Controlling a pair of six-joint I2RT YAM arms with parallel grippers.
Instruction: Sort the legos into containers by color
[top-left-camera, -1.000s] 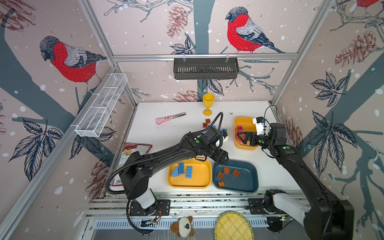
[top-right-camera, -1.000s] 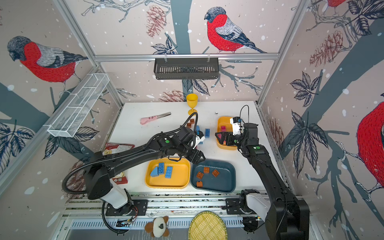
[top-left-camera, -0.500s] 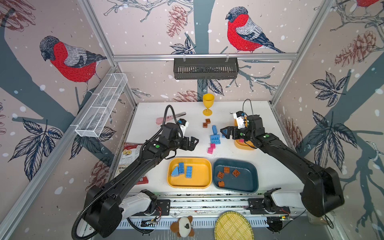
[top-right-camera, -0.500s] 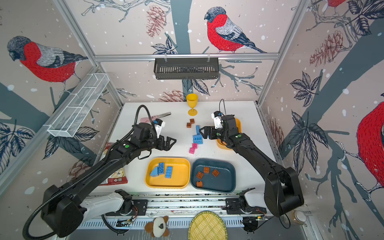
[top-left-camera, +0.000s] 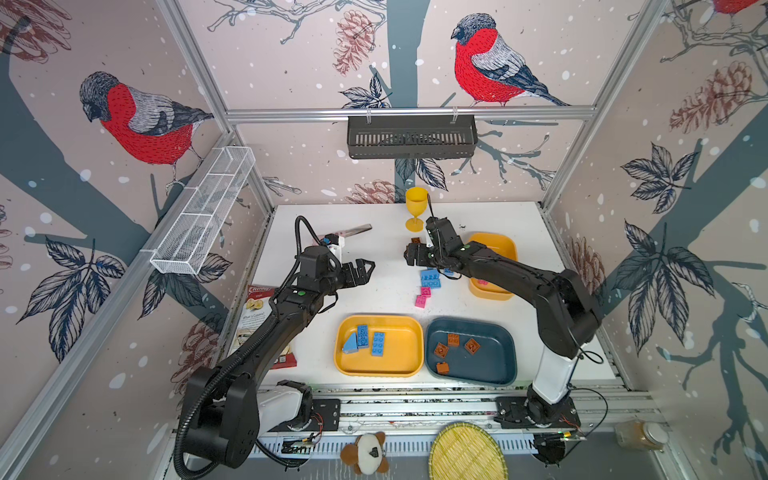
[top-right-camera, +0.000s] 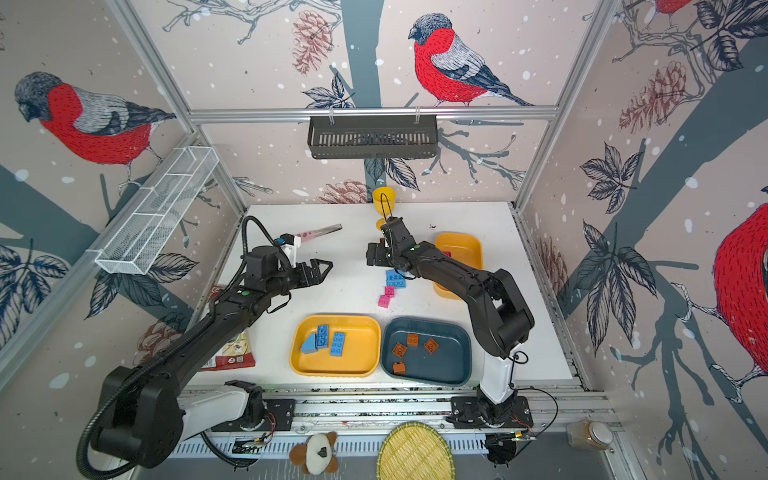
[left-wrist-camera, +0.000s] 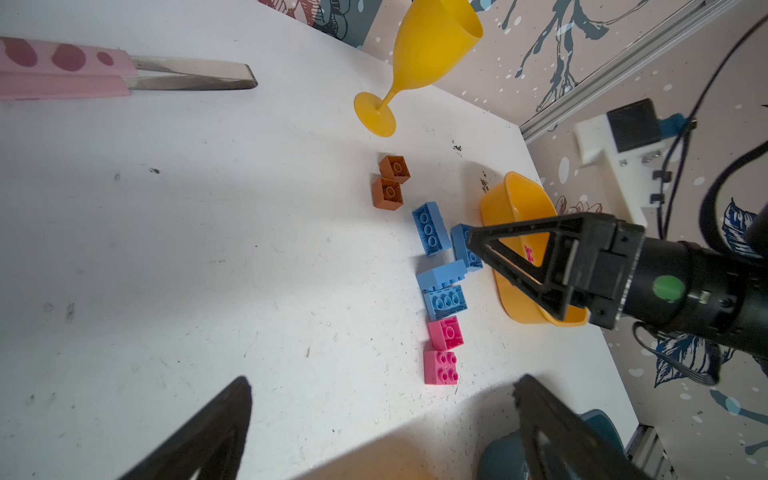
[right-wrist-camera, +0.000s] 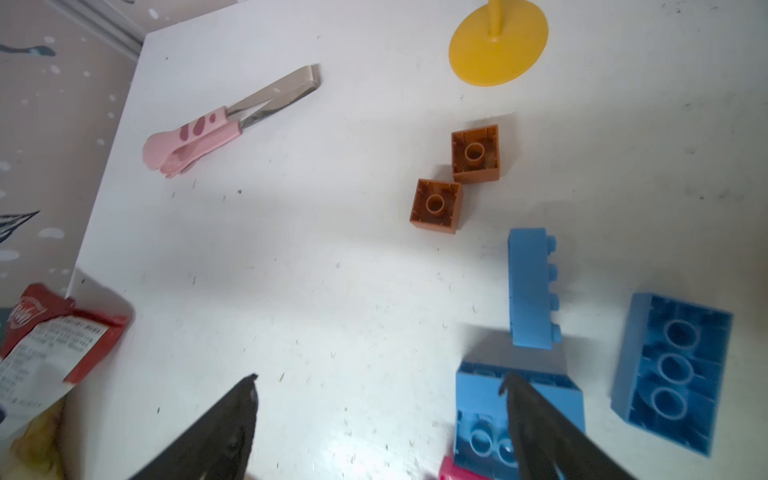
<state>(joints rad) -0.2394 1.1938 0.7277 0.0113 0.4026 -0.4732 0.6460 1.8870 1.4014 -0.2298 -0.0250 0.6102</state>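
Loose legos lie mid-table: blue bricks (top-left-camera: 430, 278), two pink ones (top-left-camera: 422, 297) and two brown ones (right-wrist-camera: 457, 178) near the goblet. The large yellow container (top-left-camera: 403, 349) holds blue bricks. Brown ones are in the teal container (top-left-camera: 490, 361), and something pink is in the small yellow container (top-left-camera: 498, 245). My right gripper (right-wrist-camera: 379, 377) is open and empty, low over the table. One of its fingers overlaps a blue brick (right-wrist-camera: 482, 399). My left gripper (left-wrist-camera: 382, 380) hangs open and empty left of the pile, with the pink bricks (left-wrist-camera: 444, 349) ahead of it.
A yellow goblet (top-left-camera: 415, 205) stands at the back. Pink-handled tongs (top-left-camera: 353, 230) lie behind my left arm. A snack packet (top-left-camera: 257, 307) sits at the table's left edge. A white wire basket (top-left-camera: 199, 220) hangs on the left wall and a black rack (top-left-camera: 411, 135) on the back wall.
My left gripper left the teal container, swung back to the left and opened. My right gripper came from the small yellow container leftward to the loose bricks.
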